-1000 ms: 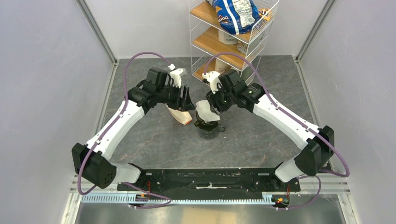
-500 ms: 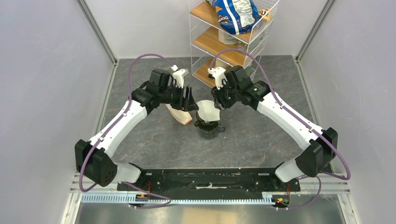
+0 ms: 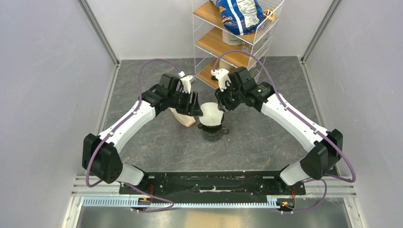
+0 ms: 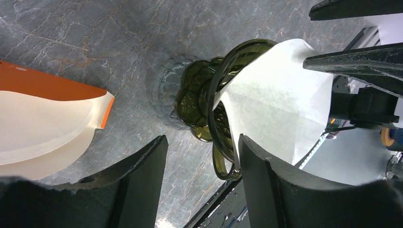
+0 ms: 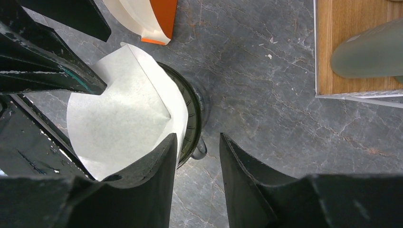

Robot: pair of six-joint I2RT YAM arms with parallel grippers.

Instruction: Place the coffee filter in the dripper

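The white paper coffee filter [image 3: 210, 115] sits open in the dark dripper [image 3: 212, 132] at mid-table, leaning and standing well above the rim. In the left wrist view the filter [image 4: 280, 109] pokes out of the olive-dark dripper [image 4: 199, 102]. My left gripper [image 4: 202, 142] is open, its right finger beside the filter's edge and the dripper's handle in the gap. In the right wrist view the filter [image 5: 123, 114] lies in the dripper [image 5: 191, 118]. My right gripper [image 5: 197, 142] is open and empty, its left finger over the filter's edge. From above, the left gripper [image 3: 195, 105] and right gripper [image 3: 222, 105] flank the filter.
A tan packet with an orange end [image 3: 183, 117] lies just left of the dripper, also seen in the left wrist view [image 4: 43, 123]. A wire shelf rack [image 3: 237, 42] with a blue bag [image 3: 237, 14] stands behind. A grey-clear vessel [image 5: 370, 52] stands on its wooden shelf [image 5: 332, 76].
My right gripper has drawn back slightly from the filter, which now stands free in the dripper. My left gripper has moved down and slightly right, closer to the filter.
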